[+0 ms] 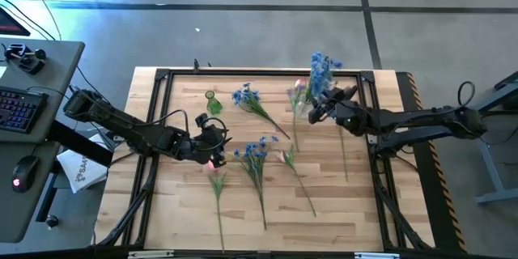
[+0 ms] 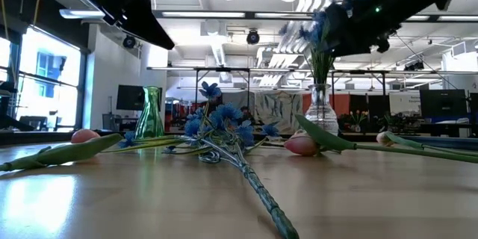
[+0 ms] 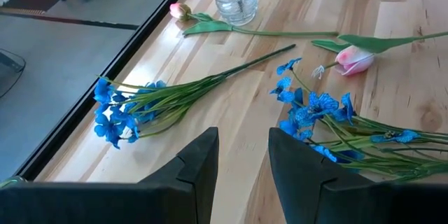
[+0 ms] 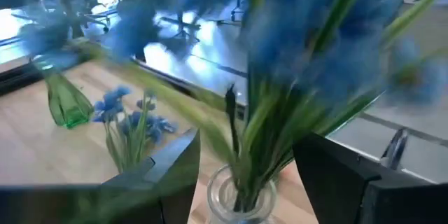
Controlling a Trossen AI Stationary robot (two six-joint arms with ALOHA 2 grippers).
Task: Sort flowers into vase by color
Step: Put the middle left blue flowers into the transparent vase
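Flowers lie scattered over the wooden bench [image 1: 340,210], and the clear glass vase [image 1: 301,107] near its far edge serves as the landmark. Furthest left of that vase stands a small green vase [image 1: 214,102], empty as far as the high view shows. Forward of it the left gripper [image 1: 212,147] hovers well above the bench, well left of the clear vase, its jaws parted and holding nothing. Beneath it a pink tulip [image 1: 216,180] lies with its stem running toward the near edge. Between the green vase and the clear one rests a blue spray [image 1: 246,95]; a second blue spray [image 1: 257,150] lies nearer, left of and forward from the clear vase, and another pink tulip [image 1: 286,157] lies just beside it. A blue bunch [image 1: 322,71] already stands in the clear vase, with the right gripper [image 1: 320,107] close beside the vase's right; whether its jaws grip those stems cannot be told, since blurred blossoms fill its wrist view.

These stems look light, thin and springy, probably wire in slick plastic, so they may roll or slip. The heads seem soft and easily crushed. A sensible hold is on the bare stem below the leaves, fairly near the head so the long tail droops less.
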